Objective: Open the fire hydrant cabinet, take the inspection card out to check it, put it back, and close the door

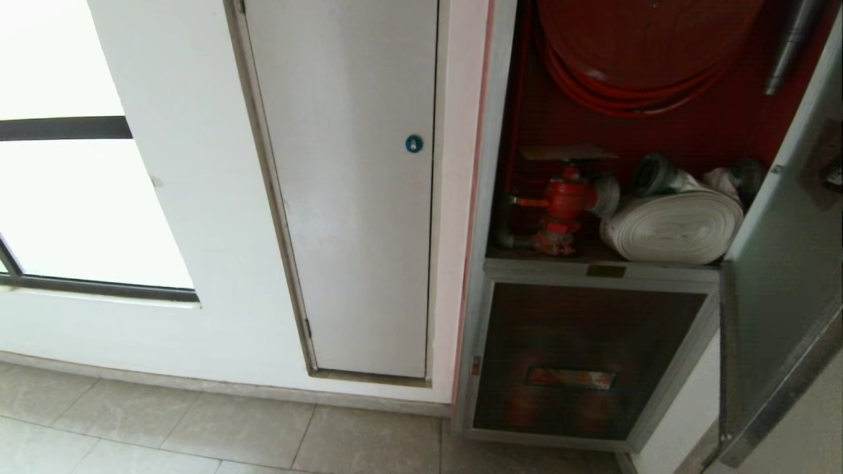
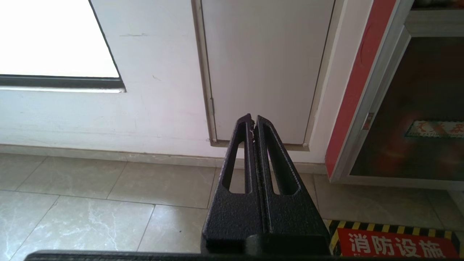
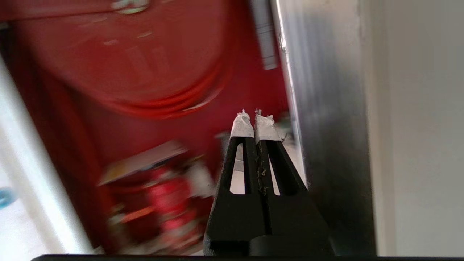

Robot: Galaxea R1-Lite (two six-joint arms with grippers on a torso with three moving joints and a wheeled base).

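Two grippers show only in their own wrist views, and neither appears in the head view. The fire hydrant cabinet [image 1: 500, 263] stands open at the right of a white wall, its red interior exposed. Inside, a red hose coil [image 1: 632, 72] hangs at the top, a red valve [image 1: 563, 204] sits at the lower left of the compartment, and a white rolled hose [image 1: 672, 227] lies just beside it on the right. A flat pale sheet, likely the inspection card [image 1: 570, 153], rests above the valve, its print too small to read. The door [image 1: 777, 276] is swung out at the far right, its silver frame edge toward the camera. Below the open compartment is a dark glass lower panel [image 1: 579, 362] in a silver frame. To the left, a plain white door [image 1: 349, 197] carries a round blue lock [image 1: 413, 143]. The right gripper [image 3: 255, 117] has its jaws pressed together, holding nothing, their tips wrapped in white tape, and it points into the red interior just beside the door frame. The left gripper [image 2: 253, 121] hangs low over the tiled floor [image 2: 90, 203], jaws also closed and empty.
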